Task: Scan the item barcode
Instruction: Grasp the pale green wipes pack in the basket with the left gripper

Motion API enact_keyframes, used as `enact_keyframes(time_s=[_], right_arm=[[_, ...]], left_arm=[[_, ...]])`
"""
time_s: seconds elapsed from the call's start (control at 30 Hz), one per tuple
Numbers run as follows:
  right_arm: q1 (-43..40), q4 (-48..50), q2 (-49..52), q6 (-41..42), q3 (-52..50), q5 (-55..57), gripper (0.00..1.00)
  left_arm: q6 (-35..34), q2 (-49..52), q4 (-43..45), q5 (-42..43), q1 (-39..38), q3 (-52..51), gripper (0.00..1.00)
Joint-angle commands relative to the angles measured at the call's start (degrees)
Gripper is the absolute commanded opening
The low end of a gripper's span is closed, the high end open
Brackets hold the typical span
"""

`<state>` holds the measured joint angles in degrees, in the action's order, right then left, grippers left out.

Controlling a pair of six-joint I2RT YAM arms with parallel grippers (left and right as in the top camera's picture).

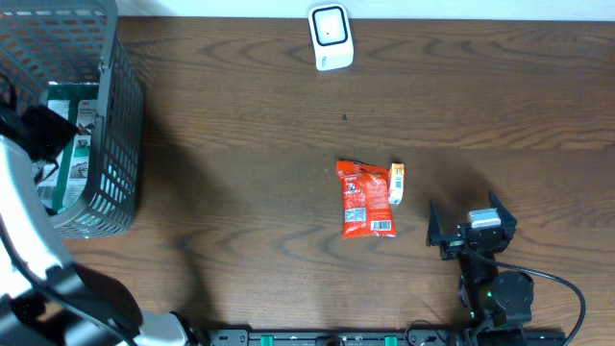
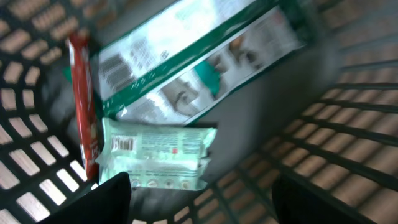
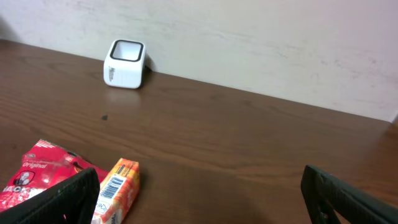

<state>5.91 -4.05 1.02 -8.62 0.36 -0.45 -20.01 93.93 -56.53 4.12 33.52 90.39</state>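
The white barcode scanner [image 1: 330,37] stands at the table's far edge, also in the right wrist view [image 3: 126,64]. A red snack bag [image 1: 366,198] and a small orange box [image 1: 396,183] lie mid-table. My right gripper [image 1: 466,226] hovers open just right of them, with the orange box [image 3: 115,190] by its left finger. My left gripper [image 1: 43,130] reaches inside the grey basket [image 1: 115,144]. It hangs open [image 2: 205,205] well above a pale green packet [image 2: 155,152], a large green-and-white package [image 2: 199,62] and a red packet [image 2: 84,106]. Nothing is between its fingers.
The basket's mesh walls [image 2: 348,124] close in around the left gripper. A pale wall [image 3: 249,37] runs behind the scanner. Bare brown tabletop [image 1: 240,125] lies between the basket and the snack bag.
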Motion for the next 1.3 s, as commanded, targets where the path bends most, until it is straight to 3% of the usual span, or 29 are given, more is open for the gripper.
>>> enact_keyframes(time_s=[0.0,0.3,0.7,1.27], right_arm=[[0.2,-0.2,-0.3,-0.7,0.0,-0.3,0.99],[0.2,-0.2,-0.3,-0.7,0.0,-0.3,0.99],[0.2,-0.2,-0.3,-0.7,0.0,-0.3,0.99],[0.2,-0.2,-0.3,-0.7,0.0,-0.3,0.99]], left_arm=[[-5.1,4.6,-2.2,-0.8,1.2,-0.3,0.74],[-16.7,11.5,-5.6,-4.7,1.4,-0.4,0.74],[-34.2,12.6,-5.7,-11.1,1.4,-5.7,0.74],[-36.2,12.6,2.5,-11.0,-0.5,-12.9,0.74]])
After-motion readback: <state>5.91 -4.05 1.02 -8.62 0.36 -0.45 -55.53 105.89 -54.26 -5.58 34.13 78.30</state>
